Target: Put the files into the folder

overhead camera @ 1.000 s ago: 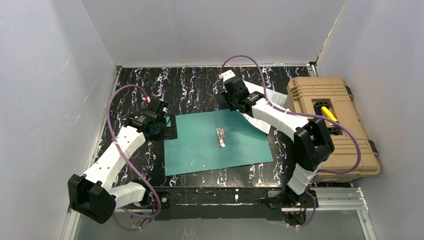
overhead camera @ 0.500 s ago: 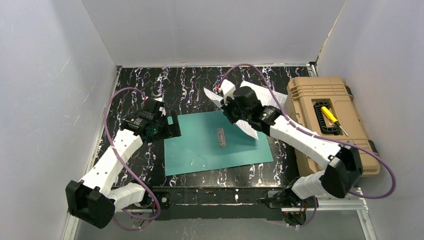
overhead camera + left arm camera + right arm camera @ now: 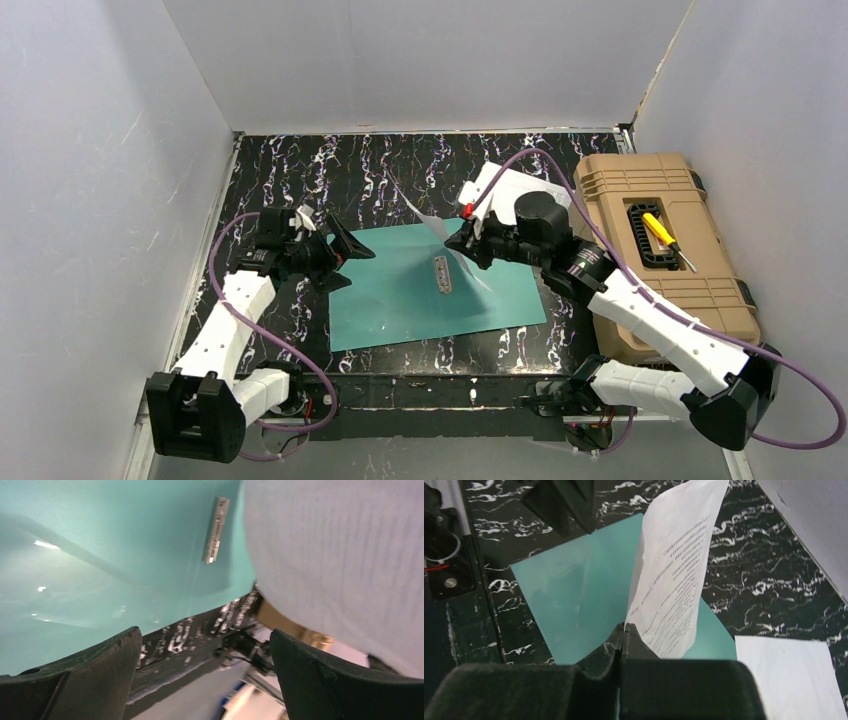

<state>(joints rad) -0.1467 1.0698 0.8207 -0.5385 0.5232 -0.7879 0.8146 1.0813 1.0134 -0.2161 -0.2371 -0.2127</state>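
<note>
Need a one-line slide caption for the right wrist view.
Right gripper pinches a printed sheet by its edge, held over the open teal folder.

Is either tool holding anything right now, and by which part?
The right tool is shut on one printed sheet, pinched partway along one edge, above the folder. The left tool is open and empty.

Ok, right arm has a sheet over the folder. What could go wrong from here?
The right gripper pinches the sheet by one edge only; it stands curled and may land skewed or creased on the folder.
Its lower edge could catch the metal clip on the spine.
The open left gripper, at the folder's left edge, could nudge the folder.
</note>
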